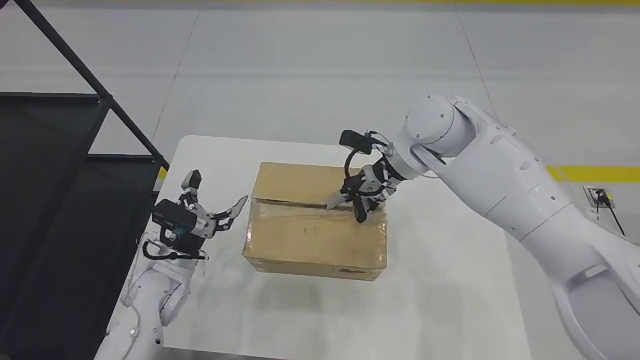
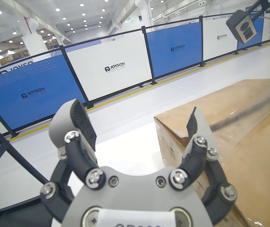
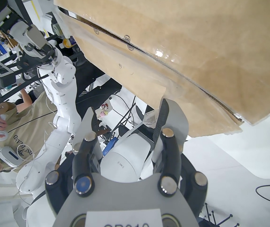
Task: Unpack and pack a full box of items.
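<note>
A closed brown cardboard box (image 1: 315,222) lies in the middle of the white table, with clear tape along its top seam (image 3: 149,53). My right gripper (image 1: 349,204) hovers open just above the box top, at the seam on the box's right half. Between its fingers nothing is held, and one fingertip (image 3: 164,112) sits close to the box's taped edge (image 3: 172,36). My left gripper (image 1: 217,198) stands open beside the box's left end, level with its top. One of its fingertips (image 2: 195,124) is near the box's corner (image 2: 243,119).
A black metal frame (image 1: 70,150) stands against the table's left side, close behind my left arm. Bare table top (image 1: 450,290) lies to the right of the box and in front of it.
</note>
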Controlling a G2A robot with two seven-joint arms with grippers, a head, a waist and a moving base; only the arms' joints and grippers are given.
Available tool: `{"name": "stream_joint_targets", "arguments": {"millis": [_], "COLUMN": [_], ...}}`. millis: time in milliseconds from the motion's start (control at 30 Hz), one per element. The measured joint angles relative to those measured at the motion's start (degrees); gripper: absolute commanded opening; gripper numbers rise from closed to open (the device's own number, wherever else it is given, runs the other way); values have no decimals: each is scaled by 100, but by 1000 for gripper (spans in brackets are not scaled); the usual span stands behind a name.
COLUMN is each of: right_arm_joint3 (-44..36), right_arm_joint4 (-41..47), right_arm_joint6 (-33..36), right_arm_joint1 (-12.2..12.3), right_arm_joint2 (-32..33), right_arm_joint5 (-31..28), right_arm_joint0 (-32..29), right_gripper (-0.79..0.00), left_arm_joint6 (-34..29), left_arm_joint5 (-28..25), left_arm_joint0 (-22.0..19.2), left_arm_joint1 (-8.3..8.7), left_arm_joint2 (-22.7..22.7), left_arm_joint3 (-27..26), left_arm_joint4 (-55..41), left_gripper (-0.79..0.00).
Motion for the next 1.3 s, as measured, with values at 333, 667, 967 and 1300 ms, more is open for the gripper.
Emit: {"name": "stream_joint_targets", "arguments": {"millis": [333, 667, 967, 1300], "right_arm_joint3": [-276, -492, -583, -658], "right_arm_joint4": [-137, -266, -386, -493], "right_arm_joint6": [-77, -55, -2, -11], "right_arm_joint1": [147, 258, 273, 321], "right_arm_joint2": [271, 491, 597, 768], "right_arm_joint5": [205, 275, 298, 320], "right_arm_joint0": [-124, -265, -326, -390], "right_gripper": [-228, -262, -299, -326], "left_arm_joint6": [-361, -463, -544, -466], "left_arm_joint5": [-654, -1011, -607, -302], "left_arm_joint0": [135, 292, 86, -165], "left_arm_joint1": [48, 171, 158, 135], "left_arm_joint2": [112, -150, 33, 151], "left_arm_joint3": [-157, -256, -98, 130], "left_arm_joint4": [239, 636, 966, 1003], "left_gripper": [0, 0, 0, 0]}}
